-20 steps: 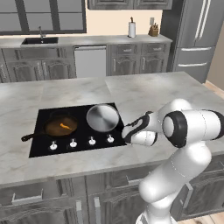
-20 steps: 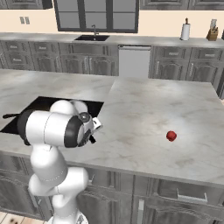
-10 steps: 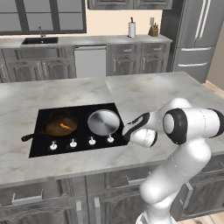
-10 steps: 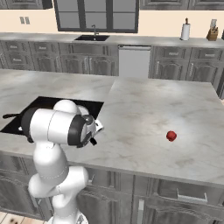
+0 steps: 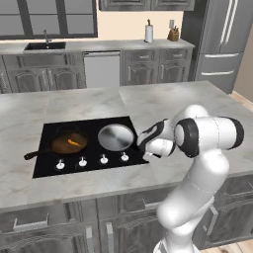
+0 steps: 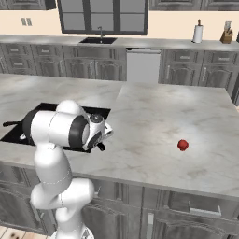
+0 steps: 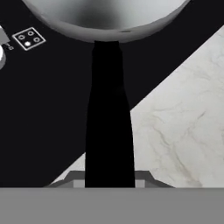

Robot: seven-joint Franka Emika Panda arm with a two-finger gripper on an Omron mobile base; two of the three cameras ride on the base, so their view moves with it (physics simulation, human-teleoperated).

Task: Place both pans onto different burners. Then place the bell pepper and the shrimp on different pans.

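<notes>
The shiny steel pan point(image 5: 116, 137) rests on the right half of the black cooktop point(image 5: 49, 132). My gripper point(image 5: 142, 145) is at the pan's right side, shut on its black handle point(image 7: 109, 113), which runs straight between the fingertips point(image 7: 75, 180) up to the pan bowl point(image 7: 105, 17). To the left sits the dark cast-iron skillet point(image 5: 68, 143), with the small orange shrimp point(image 5: 73, 143) inside it. The red bell pepper point(image 6: 182, 145) lies far off to the right on the marble island. In the right base view my gripper point(image 6: 101, 144) hangs by the cooktop's point(image 6: 14, 136) near right corner.
White knobs point(image 5: 82, 161) line the cooktop's front edge. The skillet's handle point(image 5: 32, 154) points front-left. Wide bare marble point(image 6: 154, 116) lies between the cooktop and the pepper. The back counter holds a sink point(image 5: 44, 46), a paper towel roll point(image 5: 148, 32) and a knife block point(image 5: 173, 34).
The steel pan has shifted a little toward the front of the cooktop, with the gripper still on its handle. The skillet, shrimp and bell pepper have stayed put.
</notes>
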